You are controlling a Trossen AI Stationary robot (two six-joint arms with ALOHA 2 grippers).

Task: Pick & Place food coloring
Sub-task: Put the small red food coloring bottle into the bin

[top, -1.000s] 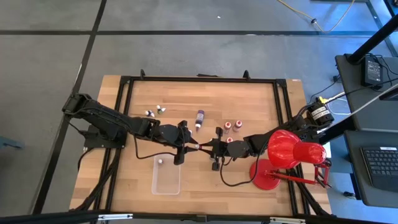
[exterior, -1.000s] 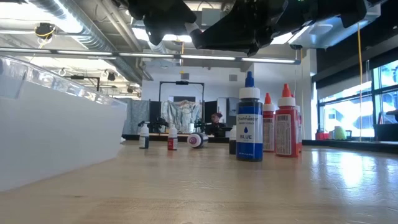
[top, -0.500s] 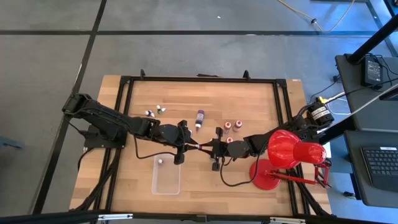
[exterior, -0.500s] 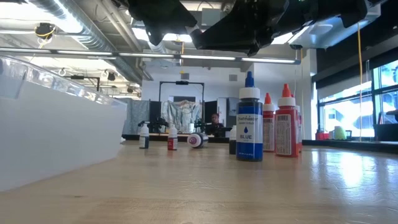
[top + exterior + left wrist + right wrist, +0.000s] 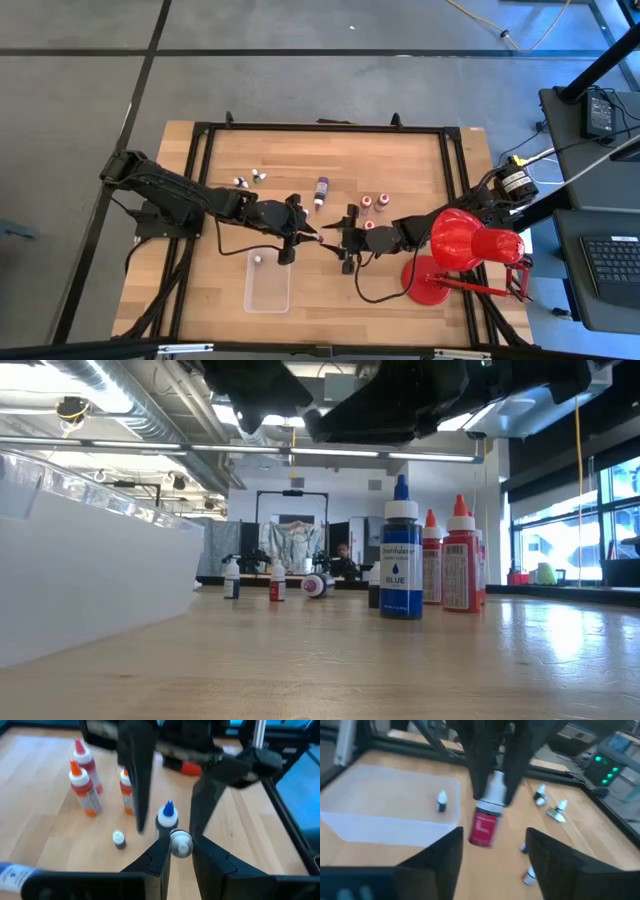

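Note:
Above the table's middle, my left gripper [image 5: 306, 236] is shut on a tiny food coloring bottle [image 5: 483, 827] with a red body and a white cap. My right gripper [image 5: 338, 239] faces it from the right, open, with a finger on either side of the red body and touching nothing. A tiny bottle [image 5: 258, 261] lies in the clear tray [image 5: 268, 297]. A blue bottle [image 5: 321, 190] and red bottles [image 5: 373, 204] stand farther back. More tiny bottles [image 5: 248, 179] lie at the far left. My left gripper pinches the bottle's white cap [image 5: 181, 845] between its two fingers [image 5: 159, 861]. The fingers come slanting down from the table's left. The red body [image 5: 481, 831] sticks out past the fingertips toward my right gripper, lifted clear of the table.
A big red desk lamp [image 5: 462, 240] stands at the right, over my right arm. The tray's wall [image 5: 90, 565] fills the left of the low view, and the blue bottle [image 5: 400, 560] and red bottles [image 5: 460, 565] stand on the right. A black frame [image 5: 300, 128] edges the table.
My right gripper has opened and let go of the small bottle. The bottle stays lifted in the same place, held now by my left gripper alone.

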